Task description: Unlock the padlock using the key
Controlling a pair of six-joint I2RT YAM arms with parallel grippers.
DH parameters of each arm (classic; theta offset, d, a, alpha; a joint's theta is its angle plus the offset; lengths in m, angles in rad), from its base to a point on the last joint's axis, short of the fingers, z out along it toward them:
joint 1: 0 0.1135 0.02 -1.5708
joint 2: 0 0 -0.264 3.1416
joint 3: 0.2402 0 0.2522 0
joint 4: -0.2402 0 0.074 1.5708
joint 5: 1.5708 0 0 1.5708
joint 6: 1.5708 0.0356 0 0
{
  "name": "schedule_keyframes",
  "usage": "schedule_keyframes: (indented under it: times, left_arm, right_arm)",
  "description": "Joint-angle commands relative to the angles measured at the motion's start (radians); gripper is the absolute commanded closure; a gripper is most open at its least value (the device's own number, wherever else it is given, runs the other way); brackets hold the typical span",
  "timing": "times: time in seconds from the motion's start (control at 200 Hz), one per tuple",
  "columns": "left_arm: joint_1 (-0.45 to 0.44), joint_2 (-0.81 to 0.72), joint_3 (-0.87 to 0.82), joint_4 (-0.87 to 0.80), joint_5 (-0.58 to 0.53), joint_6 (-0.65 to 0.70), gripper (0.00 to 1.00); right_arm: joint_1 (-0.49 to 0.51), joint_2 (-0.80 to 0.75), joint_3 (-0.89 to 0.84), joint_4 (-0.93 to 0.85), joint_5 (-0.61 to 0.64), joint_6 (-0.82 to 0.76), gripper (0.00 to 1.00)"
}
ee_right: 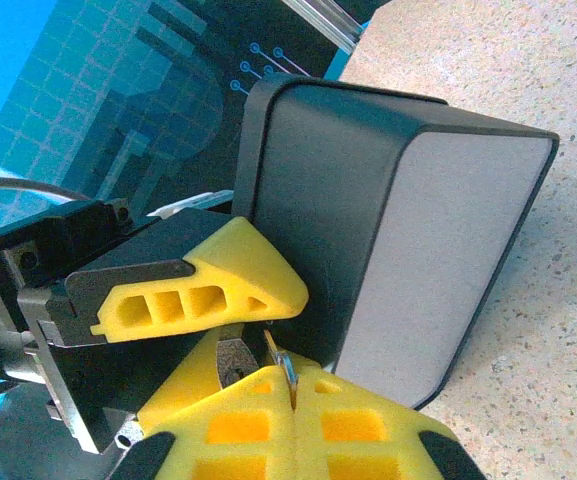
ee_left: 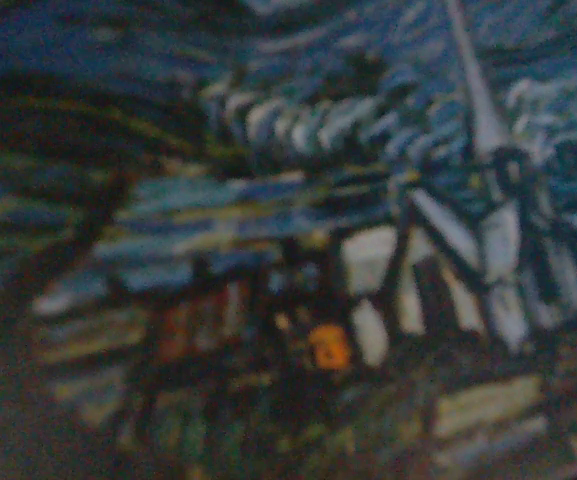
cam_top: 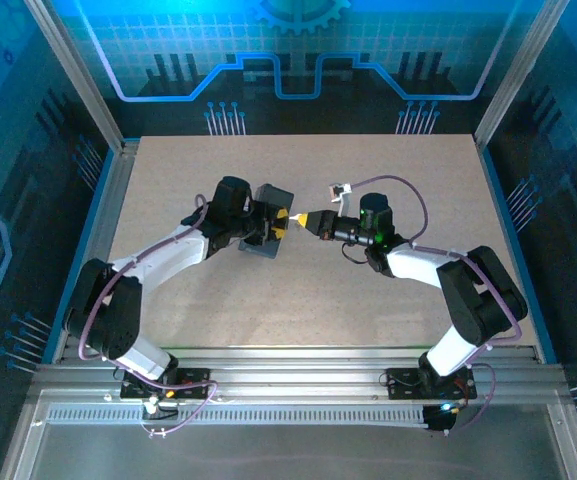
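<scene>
Near the middle of the table point(cam_top: 388, 160), the left gripper point(cam_top: 279, 224) is clamping the padlock beside the dark box point(cam_top: 268, 200), with one yellow finger point(ee_right: 238, 260) lying against the box's side. Facing it from the right, the right gripper point(cam_top: 303, 222) is pressing its pads together on the key point(ee_right: 284, 365), a thin pale sliver that is sticking out from between them toward the box. Just beside the key's tip, the padlock, a small grey and dark piece, is sitting held between the left gripper's fingers; whether key and padlock are touching I cannot tell. Close against the left wrist camera, the box's swirly painted print point(ee_left: 368, 200) is showing blurred
</scene>
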Motion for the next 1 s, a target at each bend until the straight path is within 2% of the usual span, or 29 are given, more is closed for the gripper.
schedule_keyframes:
  times: [0.0,0.24,0.996]
  left_arm:
    - [0.018,-0.053,-0.016,0.035,-0.011,-0.015,1.00]
    - [0.022,-0.062,-0.033,0.044,-0.007,-0.021,1.00]
    - [0.028,-0.071,-0.047,0.074,-0.010,-0.036,1.00]
  right_arm:
    - [0.011,0.003,0.012,0.000,0.003,0.022,1.00]
    - [0.013,0.009,-0.029,0.095,-0.028,0.101,1.00]
    - [0.052,0.035,0.008,0.063,-0.064,0.077,1.00]
